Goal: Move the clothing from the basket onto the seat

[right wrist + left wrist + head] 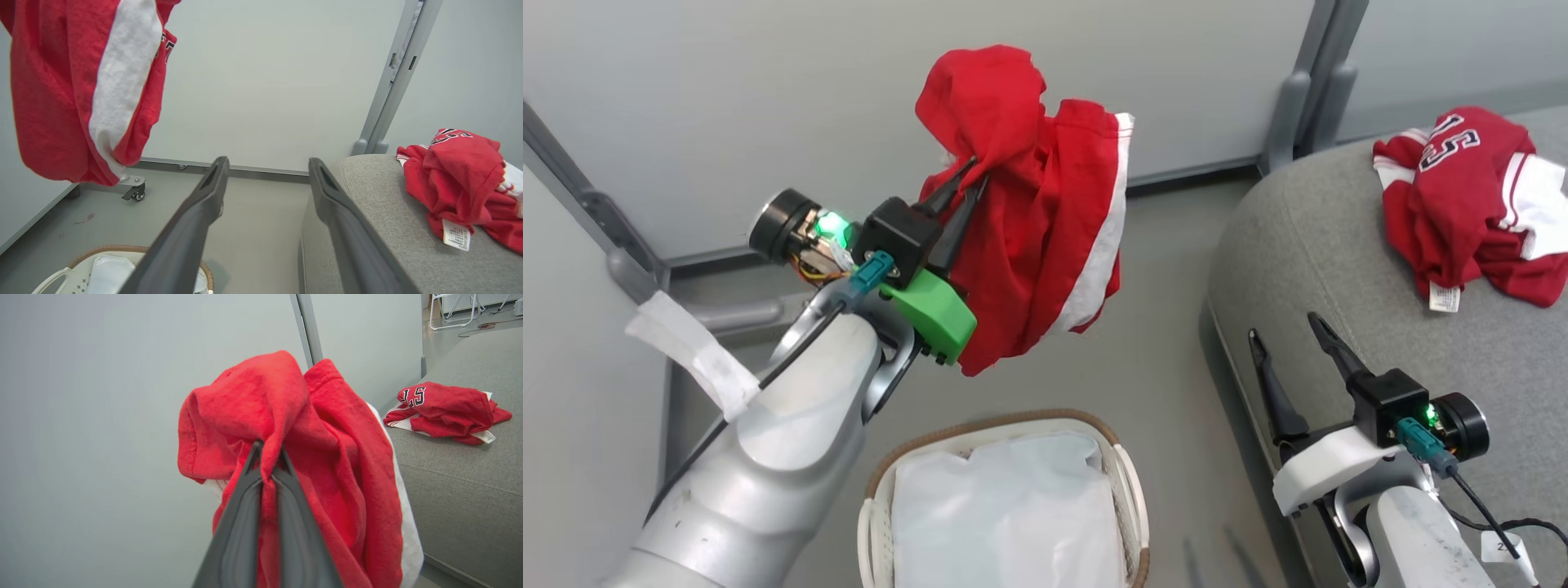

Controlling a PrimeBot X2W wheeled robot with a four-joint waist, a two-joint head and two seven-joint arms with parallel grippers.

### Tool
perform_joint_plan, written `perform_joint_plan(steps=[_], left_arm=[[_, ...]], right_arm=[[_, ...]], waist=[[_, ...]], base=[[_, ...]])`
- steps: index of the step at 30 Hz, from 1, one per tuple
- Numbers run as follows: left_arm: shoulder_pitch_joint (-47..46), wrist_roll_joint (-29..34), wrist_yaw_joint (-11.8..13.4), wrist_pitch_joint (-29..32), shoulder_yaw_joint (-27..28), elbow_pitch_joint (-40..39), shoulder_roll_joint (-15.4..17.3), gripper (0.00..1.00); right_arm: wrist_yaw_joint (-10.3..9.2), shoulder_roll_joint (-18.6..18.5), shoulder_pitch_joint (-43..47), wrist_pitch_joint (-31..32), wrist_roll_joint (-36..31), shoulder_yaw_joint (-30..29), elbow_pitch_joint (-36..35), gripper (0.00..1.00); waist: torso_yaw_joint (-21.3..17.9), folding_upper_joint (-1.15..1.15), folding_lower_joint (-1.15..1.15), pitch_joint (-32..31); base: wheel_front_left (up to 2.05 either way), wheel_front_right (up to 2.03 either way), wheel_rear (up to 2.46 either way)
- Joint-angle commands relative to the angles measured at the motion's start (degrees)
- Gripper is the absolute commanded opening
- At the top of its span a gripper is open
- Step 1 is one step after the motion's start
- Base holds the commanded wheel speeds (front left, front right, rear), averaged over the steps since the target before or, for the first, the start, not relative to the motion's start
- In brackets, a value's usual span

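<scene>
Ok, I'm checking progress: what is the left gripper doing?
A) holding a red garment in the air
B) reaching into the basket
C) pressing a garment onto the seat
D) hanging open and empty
A: the left gripper is shut on a red garment that hangs clear of the basket and the seat.

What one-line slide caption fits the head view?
Left gripper holds a red, white-striped garment aloft beyond the basket; a red "15" jersey lies on the grey seat; right gripper open.
</scene>
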Motion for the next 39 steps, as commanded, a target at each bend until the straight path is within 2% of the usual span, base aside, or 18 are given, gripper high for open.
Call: perform_joint_plan(steps=[1,6,18,26,31,33,34,36,37,38,39], left_arm=[[-1.5,-0.4,-0.2,0.0,-0.5,-0.5,0.3,0.0],[-3.7,-1.9,-0.2,0.3,-2.2,-1.6,0.6,0.0],[-6.7,-4.0,-0.2,0.8,-5.5,-4.1,-0.5,0.0],[-7.6,-4.6,-0.2,0.8,-7.7,-5.3,-1.3,0.0],[-7.1,-5.1,-0.2,0.8,-8.7,-5.5,-1.7,0.0],[-6.5,-5.4,-0.2,0.7,-9.0,-5.5,-1.8,0.0],[-6.1,-5.6,-0.2,0.7,-9.1,-5.4,-1.8,0.0],[-5.3,-6.1,-0.2,0.6,-9.1,-5.2,-1.8,0.0],[-5.0,-6.3,-0.1,0.5,-9.1,-5.1,-1.8,0.0],[-4.7,-6.4,0.0,0.4,-9.0,-5.0,-1.8,0.0],[-4.3,-6.7,0.2,0.4,-8.9,-4.9,-1.8,0.0]], right_arm=[[-0.06,-0.2,0.6,-0.1,0.5,0.5,-0.1,1.0],[-0.06,-0.2,-0.7,-0.1,1.6,3.5,-0.2,1.0],[-0.06,-0.2,-6.1,-0.1,5.3,18.3,3.6,1.0],[-0.06,-0.2,-12.1,-0.1,7.6,22.9,7.8,1.0],[-0.06,-0.2,-14.9,-0.1,8.9,24.5,7.2,1.0],[-0.06,-0.3,-15.6,-0.1,9.2,24.4,6.5,0.84],[-0.06,-0.3,-15.7,-0.1,9.3,24.2,6.0,0.46],[-0.06,-0.2,-15.6,-0.1,9.1,23.8,5.6,0.2],[-0.06,-0.2,-15.5,-0.1,9.0,23.7,5.3,0.04],[-0.06,-0.2,-15.3,-0.1,8.8,23.4,5.1,0.0],[-0.06,-0.3,-15.1,-0.1,8.7,23.3,4.9,0.0]], waist=[[1.1,0.0,0.0,-3.0],[1.5,0.0,0.0,-3.7],[3.7,0.0,0.0,-4.4],[5.1,0.0,0.0,-4.3],[5.6,0.0,0.0,-4.3],[5.6,0.0,0.0,-4.3],[5.6,0.0,0.0,-4.3],[5.6,0.0,0.0,-4.4],[5.5,0.0,0.0,-4.4],[5.4,0.0,0.0,-4.4],[5.4,0.0,0.0,-4.4]], base=[[0.0,0.0,0.0],[0.0,0.0,0.0],[0.0,0.0,0.0],[0.0,0.0,0.0],[0.0,0.0,0.0],[0.0,0.0,0.0],[0.0,0.0,0.0],[0.0,0.0,0.0],[0.0,0.0,0.0],[0.0,0.0,0.0],[0.0,0.0,0.0]])
